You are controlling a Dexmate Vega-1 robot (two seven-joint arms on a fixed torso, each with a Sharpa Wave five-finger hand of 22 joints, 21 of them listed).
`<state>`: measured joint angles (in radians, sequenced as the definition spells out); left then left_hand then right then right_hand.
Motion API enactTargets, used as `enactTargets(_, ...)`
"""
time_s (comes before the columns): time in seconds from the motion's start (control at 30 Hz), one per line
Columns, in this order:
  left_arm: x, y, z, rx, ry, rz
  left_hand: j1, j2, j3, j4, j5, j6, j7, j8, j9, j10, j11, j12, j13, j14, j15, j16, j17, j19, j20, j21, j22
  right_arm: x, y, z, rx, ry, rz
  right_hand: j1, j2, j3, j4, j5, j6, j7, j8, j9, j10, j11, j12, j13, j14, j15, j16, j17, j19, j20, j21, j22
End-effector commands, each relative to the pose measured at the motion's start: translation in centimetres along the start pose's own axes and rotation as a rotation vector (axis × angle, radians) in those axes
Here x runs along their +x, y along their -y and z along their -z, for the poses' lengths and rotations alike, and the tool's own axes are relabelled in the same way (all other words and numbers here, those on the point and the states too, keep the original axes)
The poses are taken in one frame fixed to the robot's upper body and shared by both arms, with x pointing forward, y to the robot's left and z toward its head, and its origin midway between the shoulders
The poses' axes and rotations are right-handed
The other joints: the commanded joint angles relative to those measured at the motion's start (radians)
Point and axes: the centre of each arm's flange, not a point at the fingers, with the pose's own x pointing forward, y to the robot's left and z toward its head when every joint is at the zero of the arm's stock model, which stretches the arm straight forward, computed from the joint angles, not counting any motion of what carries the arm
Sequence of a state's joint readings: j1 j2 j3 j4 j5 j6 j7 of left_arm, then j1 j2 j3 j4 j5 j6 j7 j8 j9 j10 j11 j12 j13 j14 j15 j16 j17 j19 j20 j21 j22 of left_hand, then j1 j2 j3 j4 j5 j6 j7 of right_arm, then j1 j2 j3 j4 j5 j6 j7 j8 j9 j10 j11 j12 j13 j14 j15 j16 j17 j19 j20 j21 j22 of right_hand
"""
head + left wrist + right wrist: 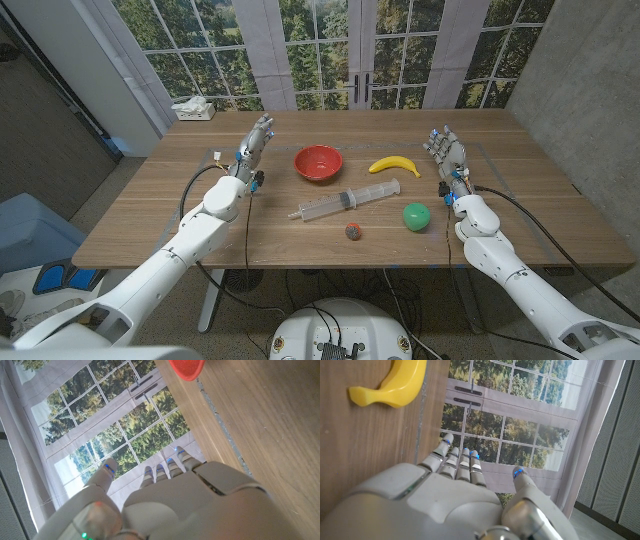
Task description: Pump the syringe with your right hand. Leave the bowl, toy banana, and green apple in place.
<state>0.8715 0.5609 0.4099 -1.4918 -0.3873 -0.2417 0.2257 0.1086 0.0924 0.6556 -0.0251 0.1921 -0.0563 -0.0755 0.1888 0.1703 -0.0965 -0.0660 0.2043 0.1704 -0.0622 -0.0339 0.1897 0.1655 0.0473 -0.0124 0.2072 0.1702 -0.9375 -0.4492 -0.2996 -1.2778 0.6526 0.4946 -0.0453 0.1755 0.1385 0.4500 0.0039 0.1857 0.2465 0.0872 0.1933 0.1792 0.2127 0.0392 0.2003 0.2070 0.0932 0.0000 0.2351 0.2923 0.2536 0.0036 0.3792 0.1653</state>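
Observation:
A clear syringe (347,200) lies at an angle on the middle of the wooden table (150,205), plunger end toward the right. Behind it stand a red bowl (318,162) and a yellow toy banana (394,165); the bowl (186,368) and the banana (395,384) also appear in the wrist views. A green apple (416,216) sits to the right of the syringe. My right hand (449,158) stands on its edge right of the banana, fingers apart, holding nothing. My left hand (254,145) stands likewise left of the bowl, empty.
A small red and grey ball (353,232) lies in front of the syringe. A white tissue box (193,109) sits at the table's far left corner. Windows and a door stand behind the table.

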Motion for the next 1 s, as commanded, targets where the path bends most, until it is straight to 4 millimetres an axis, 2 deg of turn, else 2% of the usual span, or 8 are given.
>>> enactTargets(0.03, -0.5, 0.6, -1.4, 0.13, 0.044, 0.003, 0.014, 0.004, 0.0, -0.013, -0.002, 0.008, -0.001, 0.005, 0.002, 0.008, -0.001, 0.006, 0.005, 0.007, 0.006, 0.0, 0.002, 0.01, 0.005, 0.004, 0.003, -0.6, -0.2, 0.0, -0.008, 0.009, 0.016, 0.002, -0.005, 0.002, -0.007, -0.004, 0.009, 0.002, 0.004, 0.004, 0.01, 0.005, 0.008, 0.002, 0.013, 0.0, 0.004, 0.0, 0.008, 0.003, -0.006, 0.004)
enactTargets(0.43, -1.0, 1.4, -2.5, 0.228, 0.074, 0.031, 0.018, 0.004, -0.003, -0.029, -0.004, 0.027, -0.008, 0.006, 0.003, 0.021, -0.001, 0.006, 0.006, 0.019, 0.008, -0.003, 0.002, 0.027, 0.01, 0.006, 0.004, -1.0, -0.5, 0.0, -0.014, 0.012, 0.017, 0.008, -0.003, 0.003, -0.017, -0.007, 0.013, 0.006, 0.005, 0.005, 0.014, 0.009, 0.009, 0.002, 0.015, 0.003, 0.004, -0.002, 0.012, 0.005, -0.013, 0.004)
enactTargets(1.0, -0.9, 3.2, -3.9, 0.36, 0.127, 0.078, 0.021, -0.001, -0.009, -0.047, -0.007, 0.039, 0.006, 0.004, 0.003, 0.031, -0.006, 0.004, 0.006, 0.021, -0.003, -0.007, 0.002, 0.029, 0.003, 0.003, 0.005, -1.6, -0.2, 0.1, -0.015, 0.023, 0.03, 0.011, 0.0, 0.002, -0.026, -0.01, 0.015, 0.007, 0.004, 0.005, 0.016, 0.01, 0.008, 0.002, 0.015, 0.002, 0.005, -0.003, 0.017, 0.007, -0.023, 0.005)
